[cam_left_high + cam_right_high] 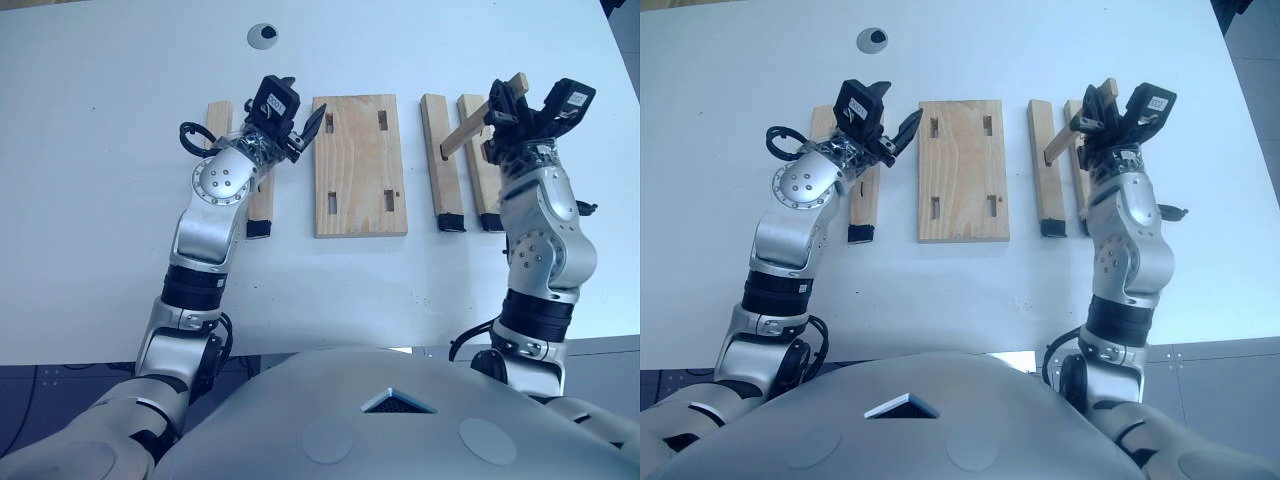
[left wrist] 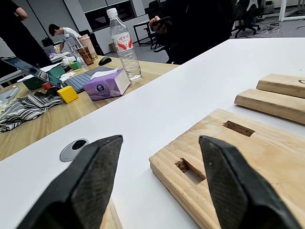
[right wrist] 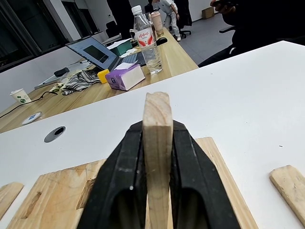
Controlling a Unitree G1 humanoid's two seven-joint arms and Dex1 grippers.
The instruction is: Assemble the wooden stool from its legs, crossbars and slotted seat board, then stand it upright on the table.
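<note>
Board (image 1: 360,165), legs (image 1: 447,190) and crossbar (image 3: 157,143) are pale bare wood with visible grain, slot edges rough. The table (image 1: 100,200) is smooth matt white. Pincer fingers (image 2: 90,191) are matt black plastic.

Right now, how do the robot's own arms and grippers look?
The left arm and right arm have rounded silver-grey shells with black joint rings. A thin black cable loops beside the left wrist. The left gripper and right gripper each have two black, tapered fingers.

White table (image 1: 100,160) carries seat board (image 1: 360,165) (slotted) and legs (image 1: 445,190).
</note>
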